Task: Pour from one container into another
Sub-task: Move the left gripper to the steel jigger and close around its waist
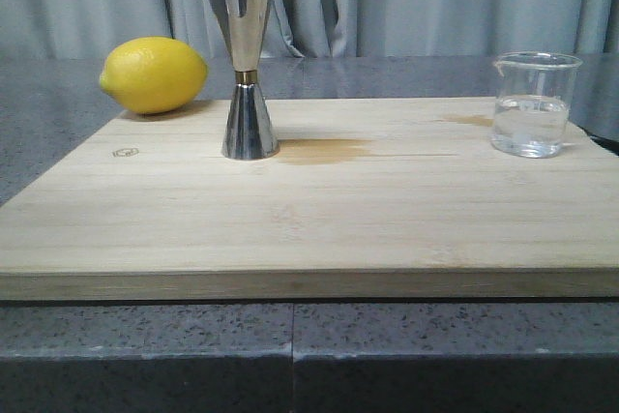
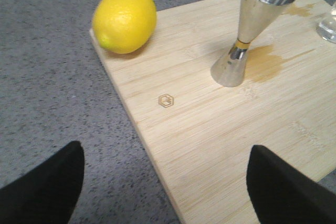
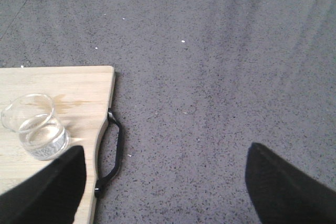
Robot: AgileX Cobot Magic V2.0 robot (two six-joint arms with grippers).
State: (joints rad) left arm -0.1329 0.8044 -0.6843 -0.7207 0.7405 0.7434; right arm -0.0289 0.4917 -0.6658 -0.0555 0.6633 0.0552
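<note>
Beaker [image 3: 35,126] sits well ahead of the right tool [image 3: 165,187], whose fingers gape wide, holding nothing.

The small clear glass beaker [image 1: 535,103] stands upright at the board's far right corner, spout to the left, partly filled with clear liquid. Well apart to its left, the shiny steel jigger [image 1: 247,65] stands upright, gold band at its waist.

Kitchen or bar setup: speckled stone counter [image 1: 435,355], cutting board [image 1: 319,229], lemon [image 1: 153,74].
</note>
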